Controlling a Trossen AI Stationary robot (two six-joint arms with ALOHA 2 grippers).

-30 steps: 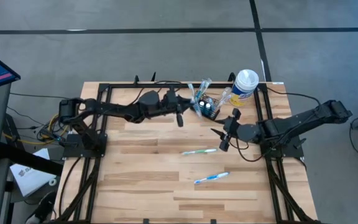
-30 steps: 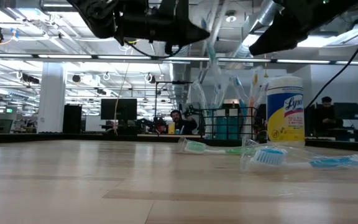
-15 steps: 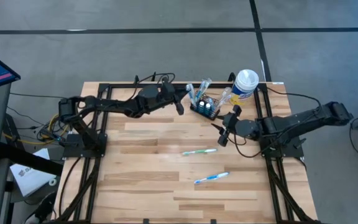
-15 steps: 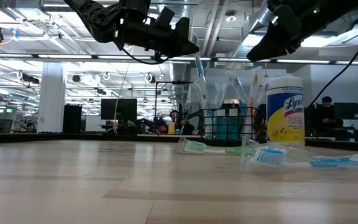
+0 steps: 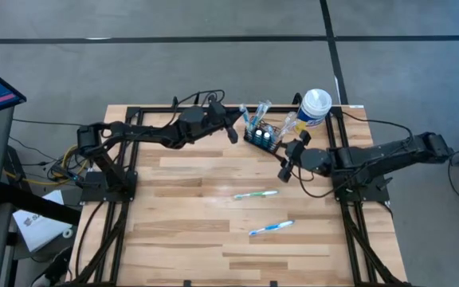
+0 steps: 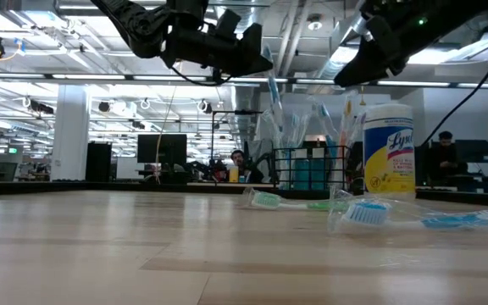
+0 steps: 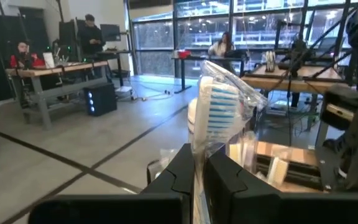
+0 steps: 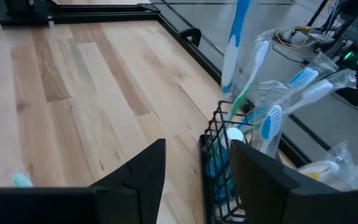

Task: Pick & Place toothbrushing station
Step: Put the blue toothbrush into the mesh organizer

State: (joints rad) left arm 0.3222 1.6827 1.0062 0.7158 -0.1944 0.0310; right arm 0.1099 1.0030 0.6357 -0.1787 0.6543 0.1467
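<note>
Over the last second the left arm had pulled back from the table's middle toward the far edge, and the right arm had crept closer to the caddy. The pale wooden slat table (image 5: 182, 207) carried the white, yellow and blue cylindrical canister (image 5: 314, 109) at its far right. Just left of it stood the toothbrushing station, a small black wire-mesh caddy (image 5: 262, 137) already crowded with brushes.

The left gripper (image 5: 231, 132), raised just left of the caddy, had its fingers pressed together on a blue-bristled toothbrush in a clear wrapper (image 7: 221, 115). The right gripper (image 5: 285, 169) hung just right of the caddy, fingers spread. Two more wrapped toothbrushes (image 5: 256, 194) (image 5: 272, 228) lay nearer, mid-table.

The likely trouble: the stiff wrapper could snag on the crowded brushes and miss the opening, or a sideways push could tip the light caddy. Both grippers converging there could also collide.
</note>
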